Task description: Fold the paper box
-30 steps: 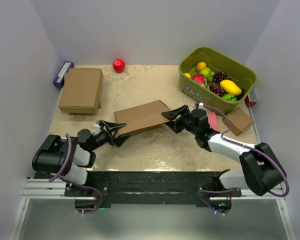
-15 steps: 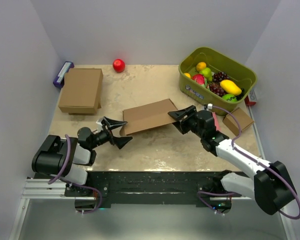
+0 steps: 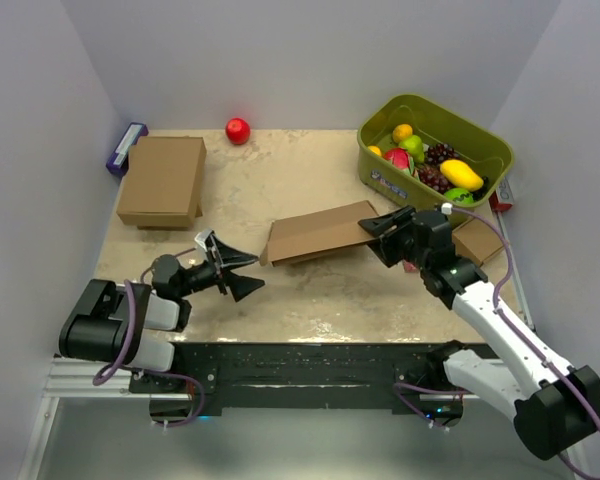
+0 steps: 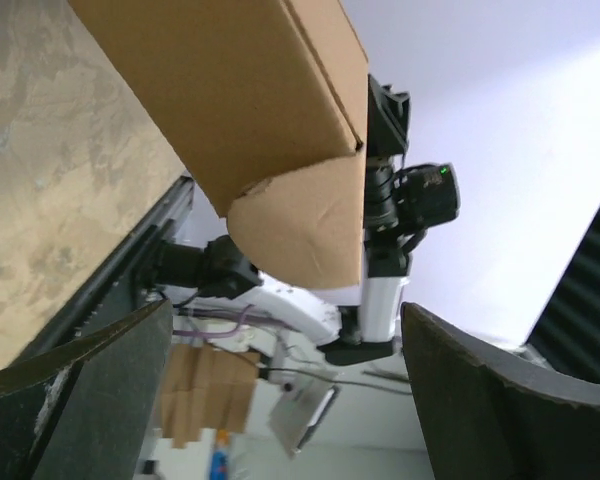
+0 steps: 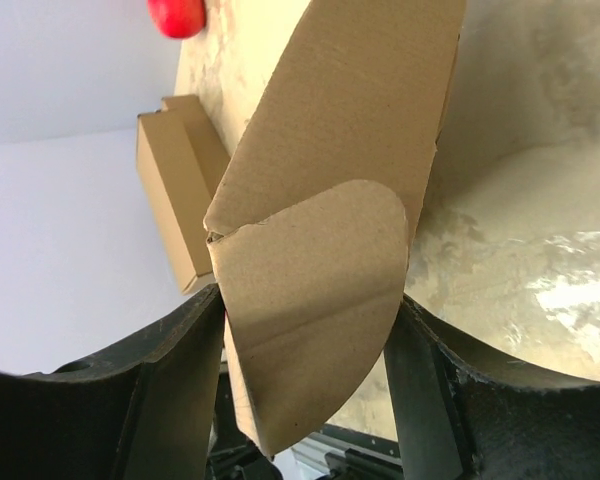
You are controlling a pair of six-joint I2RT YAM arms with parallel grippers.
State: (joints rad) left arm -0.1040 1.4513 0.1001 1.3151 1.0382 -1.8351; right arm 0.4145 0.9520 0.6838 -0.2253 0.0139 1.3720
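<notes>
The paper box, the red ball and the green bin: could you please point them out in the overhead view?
paper box [image 3: 318, 232], top external view, middle of its top panel.
red ball [image 3: 238, 130], top external view, its centre.
green bin [image 3: 400, 188], top external view, near outer wall.

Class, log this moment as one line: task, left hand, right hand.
task: fold paper box | left hand: open, off the box | right hand: closed on box's right end

The right end effector [image 3: 373, 235] hides the paper box [image 3: 310, 236] — its right end.
</notes>
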